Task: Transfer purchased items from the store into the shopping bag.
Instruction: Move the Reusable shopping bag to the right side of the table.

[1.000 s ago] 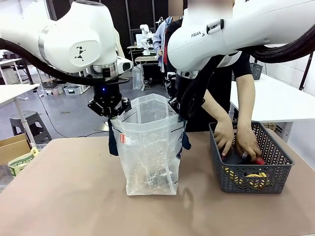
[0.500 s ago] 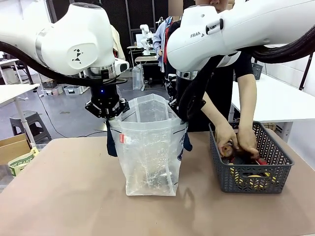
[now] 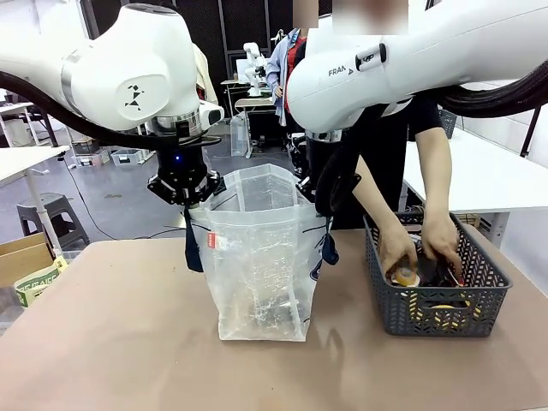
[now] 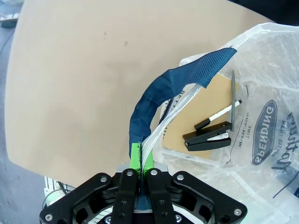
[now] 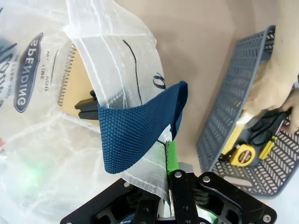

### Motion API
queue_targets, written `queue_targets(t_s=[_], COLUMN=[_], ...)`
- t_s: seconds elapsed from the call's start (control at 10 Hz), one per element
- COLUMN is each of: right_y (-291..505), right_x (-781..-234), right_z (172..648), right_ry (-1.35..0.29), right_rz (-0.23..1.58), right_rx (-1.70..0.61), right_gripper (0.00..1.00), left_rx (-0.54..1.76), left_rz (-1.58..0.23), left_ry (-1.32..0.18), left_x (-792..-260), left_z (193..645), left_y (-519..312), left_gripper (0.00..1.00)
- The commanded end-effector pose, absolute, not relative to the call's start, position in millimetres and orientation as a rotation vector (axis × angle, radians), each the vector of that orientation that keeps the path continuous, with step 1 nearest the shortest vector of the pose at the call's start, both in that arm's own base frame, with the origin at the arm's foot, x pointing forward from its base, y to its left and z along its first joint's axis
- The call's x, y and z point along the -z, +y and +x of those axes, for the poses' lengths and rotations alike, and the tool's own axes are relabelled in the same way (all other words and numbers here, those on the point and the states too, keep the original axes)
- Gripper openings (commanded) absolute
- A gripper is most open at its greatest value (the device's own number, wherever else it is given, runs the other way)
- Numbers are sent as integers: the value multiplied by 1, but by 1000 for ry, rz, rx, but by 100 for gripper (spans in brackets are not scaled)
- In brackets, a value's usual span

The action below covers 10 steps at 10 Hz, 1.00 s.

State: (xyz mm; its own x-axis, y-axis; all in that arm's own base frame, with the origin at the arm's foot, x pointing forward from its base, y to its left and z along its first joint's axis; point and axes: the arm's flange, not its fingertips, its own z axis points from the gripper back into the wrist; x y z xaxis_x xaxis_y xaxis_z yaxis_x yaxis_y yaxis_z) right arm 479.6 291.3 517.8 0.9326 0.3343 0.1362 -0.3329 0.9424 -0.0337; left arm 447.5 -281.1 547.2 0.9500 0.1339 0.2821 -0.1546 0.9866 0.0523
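Two end effectors are clenched, one on each handle of the shopping bag [image 3: 257,257]. The left end effector [image 4: 140,158] pinches a navy strap [image 4: 154,100] at the bag's rim. The right end effector [image 5: 169,156] pinches the opposite strap [image 5: 135,130] together with a fold of plastic. The bag stands upright mid-tabletop [image 3: 111,342], its mouth held open between the arms. It contains a brown spiral notebook [image 5: 70,84] and a black clip-like item [image 4: 208,139]. A dark mesh basket [image 3: 437,318] sits right of the bag, apart from it. A person's hand [image 3: 398,250] and second hand [image 3: 443,244] reach into the basket. A yellow tape measure [image 5: 243,154] lies inside.
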Motion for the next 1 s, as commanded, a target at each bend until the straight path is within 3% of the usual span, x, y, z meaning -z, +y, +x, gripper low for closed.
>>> queue_targets(t_s=[0.0,0.9], right_y=[293,293], right_x=[-517,-521], right_z=[477,472], right_ry=[-143,-175], right_rz=[-32,-24], right_rx=[-322,-443], right_gripper=[0,0], left_rx=[-156,-123], left_rz=[87,75], left_ry=[-312,-299], left_x=[-549,-551], left_z=[445,444], left_y=[-276,-279], left_gripper=[0,0])
